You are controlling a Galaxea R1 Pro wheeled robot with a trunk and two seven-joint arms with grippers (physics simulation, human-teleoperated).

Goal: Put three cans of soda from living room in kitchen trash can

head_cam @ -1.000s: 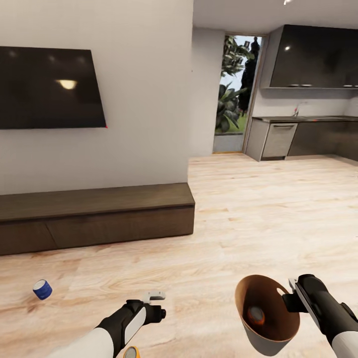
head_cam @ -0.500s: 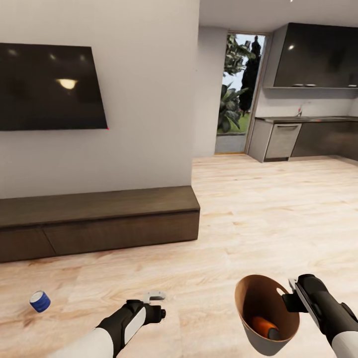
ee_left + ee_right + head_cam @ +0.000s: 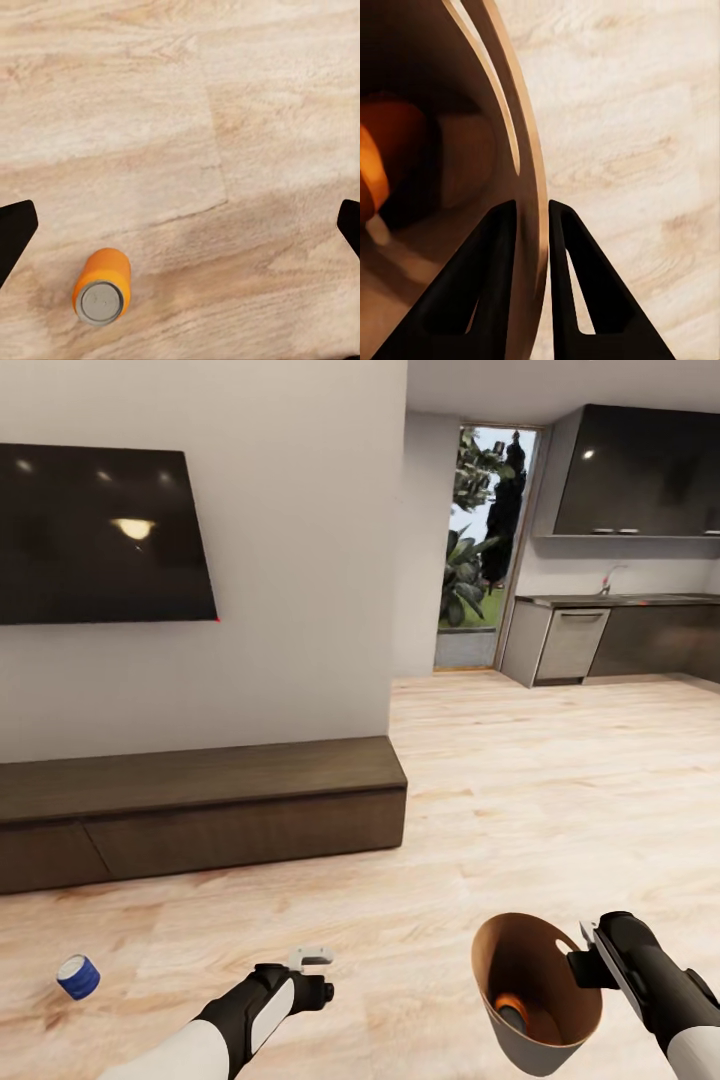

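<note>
the head view shows the right gripper (image 3: 583, 960) pinching the rim of the trash can (image 3: 530, 1050), which hangs tilted with its tan inside facing the camera; one orange can (image 3: 512, 1010) lies at its bottom. the right wrist view shows that grip closely: the two dark fingers (image 3: 484, 289) are pressed on either side of the bin's thin wall (image 3: 531, 195), one inside and one outside, and an orange glow of the can (image 3: 379, 161) sits deep in the bin.

the left wrist view gives what the head view lacks: a second orange can (image 3: 102, 286) standing upright on the wood floor (image 3: 225, 112), grey top toward the camera, between the widely spread fingertips of the left gripper (image 3: 180, 225), touching neither. in the head view the left gripper (image 3: 312, 975) hovers low over the floor.

the blue can with a white band (image 3: 78, 976) lies on the light wood floor (image 3: 520, 790) at the far left, well apart from both arms. behind it run the low dark-wood cabinet (image 3: 200, 805) and the black wall tv (image 3: 100, 535). beyond the wall's corner, the kitchen (image 3: 620, 630) has dark cabinets, a counter and a doorway to greenery (image 3: 480, 550).
</note>
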